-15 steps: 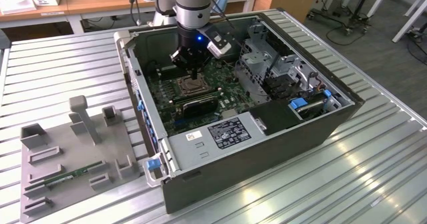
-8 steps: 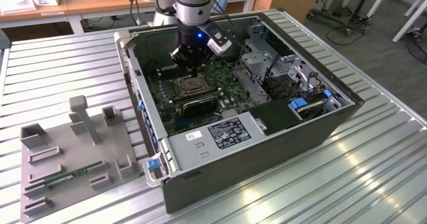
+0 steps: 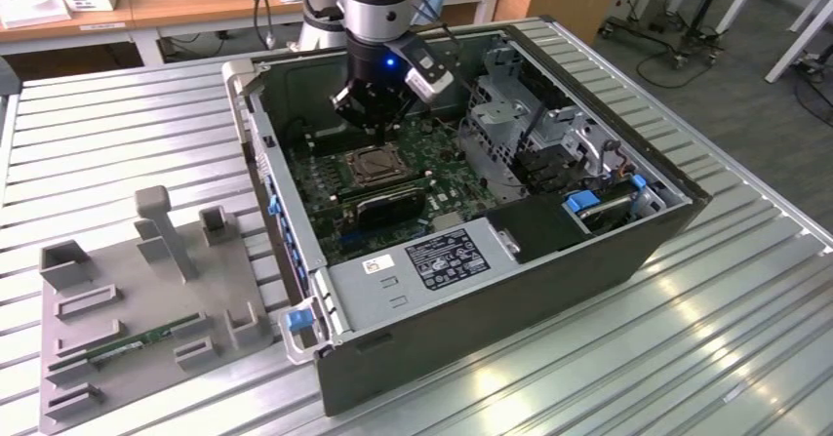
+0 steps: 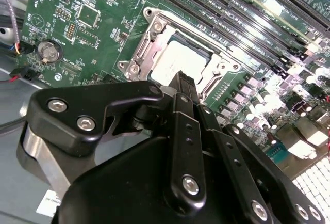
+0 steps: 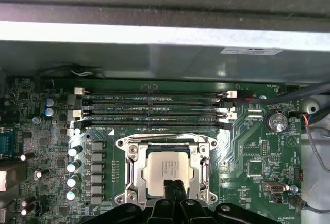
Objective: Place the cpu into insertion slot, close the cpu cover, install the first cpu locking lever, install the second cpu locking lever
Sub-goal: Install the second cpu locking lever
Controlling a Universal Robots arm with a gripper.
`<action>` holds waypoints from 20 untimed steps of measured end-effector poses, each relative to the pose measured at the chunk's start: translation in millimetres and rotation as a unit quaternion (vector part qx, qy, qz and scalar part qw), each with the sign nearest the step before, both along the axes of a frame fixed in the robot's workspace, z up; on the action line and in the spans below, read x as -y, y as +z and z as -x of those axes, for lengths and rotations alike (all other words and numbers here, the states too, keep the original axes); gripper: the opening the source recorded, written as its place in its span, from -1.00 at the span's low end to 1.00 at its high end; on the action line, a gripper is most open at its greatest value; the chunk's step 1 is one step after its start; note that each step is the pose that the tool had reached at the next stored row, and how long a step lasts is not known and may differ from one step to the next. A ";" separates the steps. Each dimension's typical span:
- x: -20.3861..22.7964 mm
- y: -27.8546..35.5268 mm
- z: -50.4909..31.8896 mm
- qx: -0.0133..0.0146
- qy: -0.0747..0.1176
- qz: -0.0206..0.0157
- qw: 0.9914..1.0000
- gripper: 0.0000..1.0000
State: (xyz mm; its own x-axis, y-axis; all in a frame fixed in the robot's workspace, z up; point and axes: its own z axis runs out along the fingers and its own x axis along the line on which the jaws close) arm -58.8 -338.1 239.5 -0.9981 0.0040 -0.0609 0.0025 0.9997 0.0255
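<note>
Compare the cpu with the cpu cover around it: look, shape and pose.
The cpu is a solid plate with a dull silver-tan face; the cpu cover is an open frame of brighter silver metal. The cpu sits inside the window, while the cpu cover rings it and so is the larger of the two. Both are square, metal and lie flat.

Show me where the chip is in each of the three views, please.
Exterior view: chip in the middle of the green board, right below the claw.
Second wrist view: chip, just past the claw's tips.
First wrist view: chip, between claw and long black slots.
Shared landmark: the silver frame around the chip.
</note>
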 end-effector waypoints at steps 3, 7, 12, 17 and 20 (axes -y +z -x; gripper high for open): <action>0.0 0.0 0.0 0.000 0.000 0.000 1.000 -0.79; 0.9 0.2 0.0 0.000 0.000 0.000 1.000 -0.79; 5.4 0.1 0.0 0.000 0.000 0.000 1.000 -0.79; 10.3 0.1 0.0 0.000 0.000 0.000 1.000 -0.79; 13.4 0.1 0.0 0.000 0.000 0.000 1.000 -0.79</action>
State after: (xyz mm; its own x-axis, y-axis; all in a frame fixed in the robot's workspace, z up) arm -58.7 -351.5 239.6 -0.9981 0.0040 -0.0609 0.0024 0.9997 0.0254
